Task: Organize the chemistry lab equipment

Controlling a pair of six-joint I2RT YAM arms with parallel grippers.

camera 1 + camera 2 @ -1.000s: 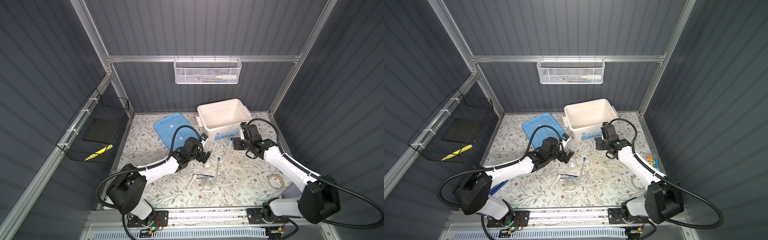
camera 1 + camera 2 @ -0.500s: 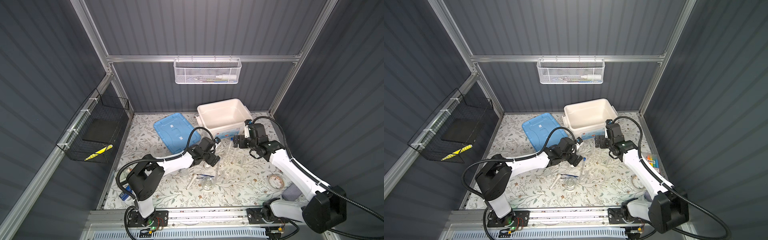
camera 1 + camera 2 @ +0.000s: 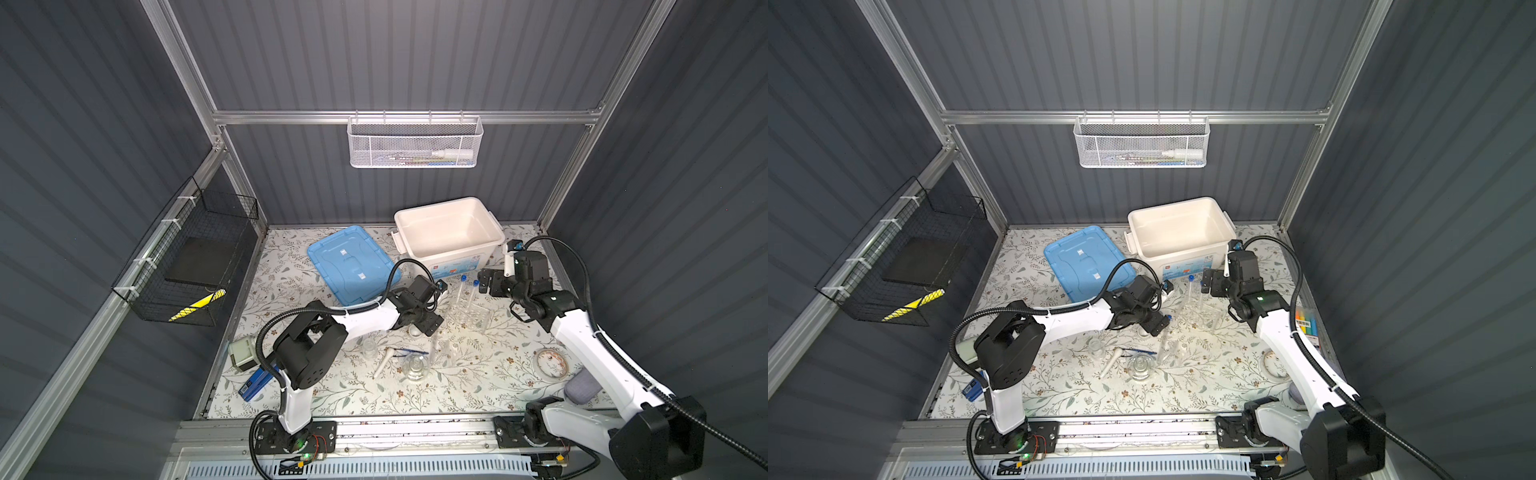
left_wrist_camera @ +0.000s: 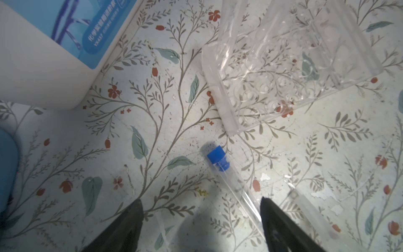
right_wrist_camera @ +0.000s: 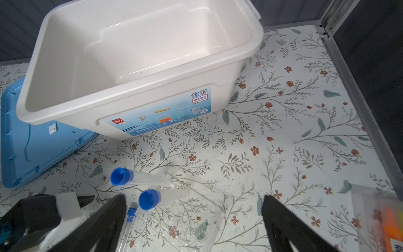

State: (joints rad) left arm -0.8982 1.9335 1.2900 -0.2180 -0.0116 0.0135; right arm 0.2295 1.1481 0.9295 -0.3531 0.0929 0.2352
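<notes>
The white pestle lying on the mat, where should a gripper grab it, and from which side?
Grip the pestle at mid-handle, straight down from above, jaws across its width. It lies flat, and one end sits close to the tweezers and a glass flask, so the other half looks freer.

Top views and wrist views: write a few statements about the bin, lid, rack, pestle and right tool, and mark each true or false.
1. The white storage bin is empty. True.
2. The blue lid is closed on the bin. False: it lies flat on the floral mat beside the bin.
3. Two blue-capped test tubes stand in the clear tube rack. True.
4. The right tool grips a test tube. False: its jaws stand open and hold nothing.
5. The white pestle lies in the bin. False: it lies on the mat near the glass flask.
</notes>
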